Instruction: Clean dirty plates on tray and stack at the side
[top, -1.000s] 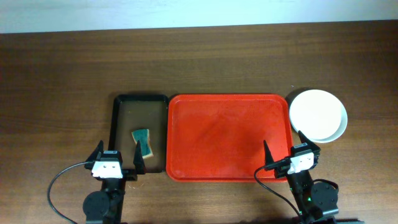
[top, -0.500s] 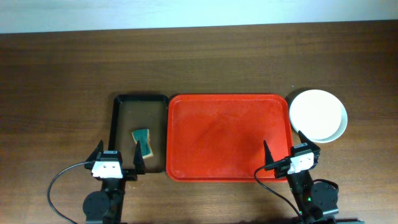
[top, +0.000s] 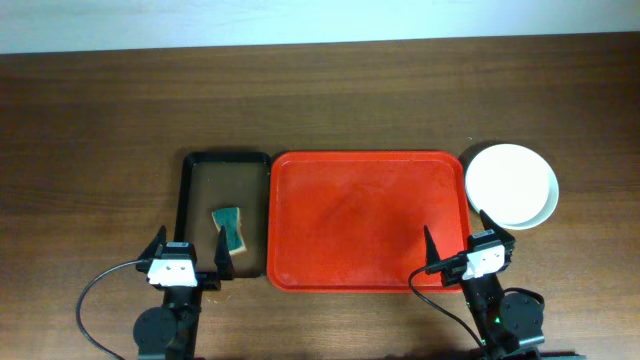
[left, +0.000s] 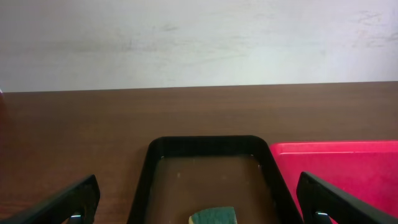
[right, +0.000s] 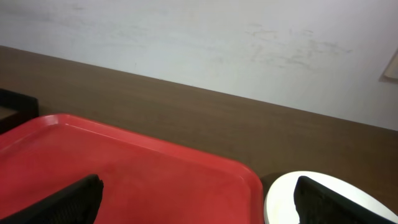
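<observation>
— red tray (top: 365, 215) looks bare to me, nothing on it at all. where did the plates end up?
— plates (top: 512, 185) are stacked on the wooden table (top: 100, 120) just off the tray's right rim, near its far corner. white one on top, with a sliver of pale blue showing under its near edge. i can't tell how many are in the pile, nor whether the lower ones are clean.
— and the arms?
— left gripper (top: 190, 245) hangs at the near edge by the black-rimmed brown tray (top: 187, 215), fingers spread wide, grasping nothing. right gripper (top: 455, 238) is the same, released and empty, at the red tray's near right corner.
— so what could go wrong from here?
— the right gripper's outer finger is well above the height of the stack. a low sideways swing of that arm could clip the pile and slide the top plate off. on the left, one finger hovers well above the level of the green sponge (top: 231, 228) lying in the brown tray. a careless low forward move could shove it against the rim or drag that tray.
— anything different from a second ago?
— nothing that i can see. plates, sponge, both trays and both arms sit exactly where they were, fingers as wide as before.
</observation>
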